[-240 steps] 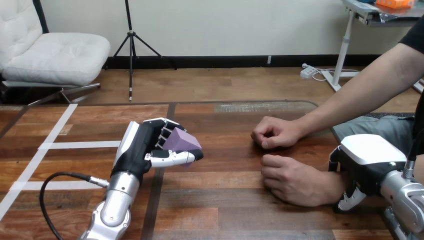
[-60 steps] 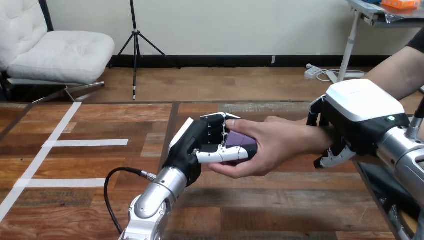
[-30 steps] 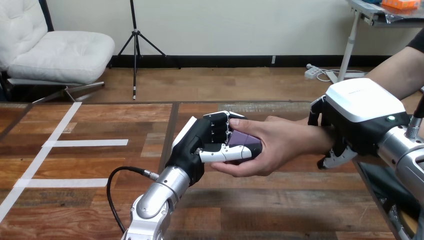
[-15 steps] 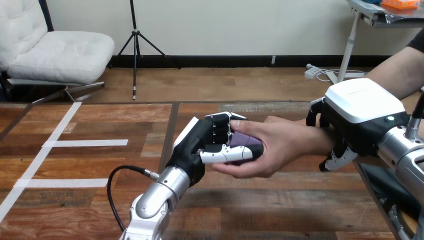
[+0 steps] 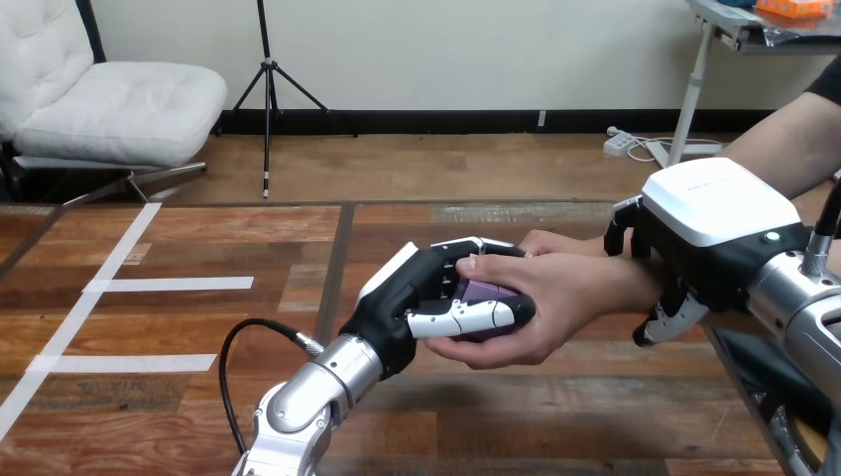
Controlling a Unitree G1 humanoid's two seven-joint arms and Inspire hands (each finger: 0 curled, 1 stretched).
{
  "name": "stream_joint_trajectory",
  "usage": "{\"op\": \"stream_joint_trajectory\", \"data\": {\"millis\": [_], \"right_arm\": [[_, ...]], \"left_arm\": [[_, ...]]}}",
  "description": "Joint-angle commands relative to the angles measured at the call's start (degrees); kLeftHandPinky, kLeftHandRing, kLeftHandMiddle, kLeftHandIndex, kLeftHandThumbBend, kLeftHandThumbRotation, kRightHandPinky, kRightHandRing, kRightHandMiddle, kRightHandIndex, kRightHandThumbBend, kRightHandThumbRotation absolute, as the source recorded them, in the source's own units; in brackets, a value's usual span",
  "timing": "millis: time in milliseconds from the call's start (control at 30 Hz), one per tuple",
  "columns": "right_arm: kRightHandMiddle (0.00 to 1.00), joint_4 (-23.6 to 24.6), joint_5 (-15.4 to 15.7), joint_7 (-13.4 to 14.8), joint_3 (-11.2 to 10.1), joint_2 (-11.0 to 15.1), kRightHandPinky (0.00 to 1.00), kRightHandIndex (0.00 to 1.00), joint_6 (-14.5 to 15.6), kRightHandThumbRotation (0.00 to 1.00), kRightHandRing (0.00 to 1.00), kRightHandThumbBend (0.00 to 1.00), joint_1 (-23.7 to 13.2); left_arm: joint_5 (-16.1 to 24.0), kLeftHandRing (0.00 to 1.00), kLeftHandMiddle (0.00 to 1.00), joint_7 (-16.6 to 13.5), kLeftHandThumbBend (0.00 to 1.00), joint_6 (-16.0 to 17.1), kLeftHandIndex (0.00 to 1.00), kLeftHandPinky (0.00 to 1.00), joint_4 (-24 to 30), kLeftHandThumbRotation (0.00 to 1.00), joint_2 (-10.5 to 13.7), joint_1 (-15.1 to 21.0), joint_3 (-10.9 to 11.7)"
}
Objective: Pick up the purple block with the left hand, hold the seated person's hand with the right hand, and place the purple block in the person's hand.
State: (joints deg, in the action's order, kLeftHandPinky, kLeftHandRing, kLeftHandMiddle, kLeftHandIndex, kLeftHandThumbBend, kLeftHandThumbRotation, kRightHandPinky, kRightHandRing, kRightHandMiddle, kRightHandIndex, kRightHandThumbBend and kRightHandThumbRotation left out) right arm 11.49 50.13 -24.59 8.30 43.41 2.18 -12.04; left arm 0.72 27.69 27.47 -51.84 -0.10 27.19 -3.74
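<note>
The purple block is pinched between the thumb and curled fingers of my left hand, in the middle of the table. The person's hand wraps round the same block from the right, palm toward the block, fingers under it and thumb over it. My right hand sits at the person's wrist with its fingers curled round it. Most of the block is hidden by the two hands.
The person's other hand rests on the wooden table just behind the clasped hands. White tape lines cross the table's left part. The person's forearm comes in from the upper right.
My left hand has pushed the block a little further right and down into the person's hand, which has closed more round it. My right hand stays on the wrist.
</note>
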Motion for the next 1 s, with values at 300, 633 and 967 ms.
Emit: {"op": "stream_joint_trajectory", "data": {"millis": [300,633,967], "right_arm": [[0.73,4.57,-3.22,5.58,-5.73,0.08,0.58,0.72,-2.59,0.00,0.68,0.91,-0.06],[0.71,9.23,-6.97,10.80,-8.65,-4.25,0.55,0.69,-2.76,0.00,0.66,0.86,4.26],[0.70,14.03,-9.54,17.01,-9.99,-10.08,0.54,0.68,-3.50,0.00,0.65,0.81,9.59]], "left_arm": [[-1.36,0.84,0.88,1.55,0.89,2.48,0.89,0.75,1.34,0.40,-1.75,3.09,-0.46],[-2.63,0.80,0.86,0.92,0.88,2.89,0.87,0.72,2.61,0.37,-1.83,1.51,0.54],[-3.70,0.78,0.84,-0.34,0.89,4.86,0.85,0.70,5.39,0.38,-1.38,-1.21,0.88]]}}
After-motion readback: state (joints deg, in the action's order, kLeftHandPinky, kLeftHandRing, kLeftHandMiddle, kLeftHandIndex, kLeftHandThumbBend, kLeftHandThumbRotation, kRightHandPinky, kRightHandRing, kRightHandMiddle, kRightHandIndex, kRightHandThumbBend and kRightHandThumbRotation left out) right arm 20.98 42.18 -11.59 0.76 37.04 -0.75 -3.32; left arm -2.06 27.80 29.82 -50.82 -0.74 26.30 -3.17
